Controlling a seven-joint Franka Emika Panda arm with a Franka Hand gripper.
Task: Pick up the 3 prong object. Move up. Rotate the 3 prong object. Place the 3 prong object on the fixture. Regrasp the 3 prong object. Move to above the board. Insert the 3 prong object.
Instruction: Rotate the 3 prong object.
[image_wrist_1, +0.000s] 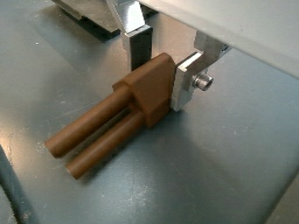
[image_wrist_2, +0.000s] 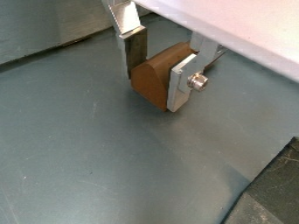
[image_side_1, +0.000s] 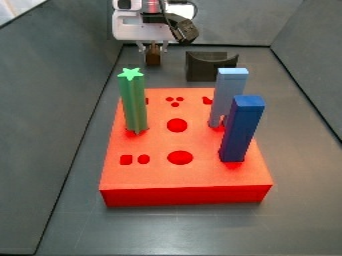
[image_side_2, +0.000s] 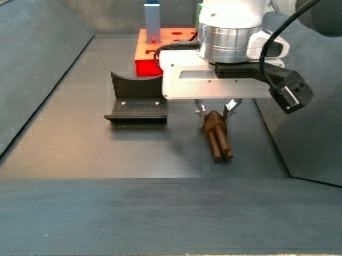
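The 3 prong object (image_wrist_1: 111, 122) is a brown piece with a blocky head and long round prongs, lying low on the grey floor. My gripper (image_wrist_1: 162, 74) has its jaws closed on the head, the dark pad on one flank and the silver plate on the other. In a wrist view only the head (image_wrist_2: 158, 80) shows, inside the gripper (image_wrist_2: 158, 74). In a side view the gripper (image_side_2: 214, 112) stands over the object's (image_side_2: 217, 138) far end, right of the fixture (image_side_2: 134, 100). The red board (image_side_1: 160, 175) lies farther from that camera than the fixture (image_side_1: 207, 65) and gripper (image_side_1: 154, 48).
On the board stand a green star-topped post (image_side_1: 131, 100) and two blue blocks (image_side_1: 241, 125) (image_side_1: 230, 90). Dark walls enclose the floor. The board (image_side_2: 167, 40) lies beyond the fixture in a side view.
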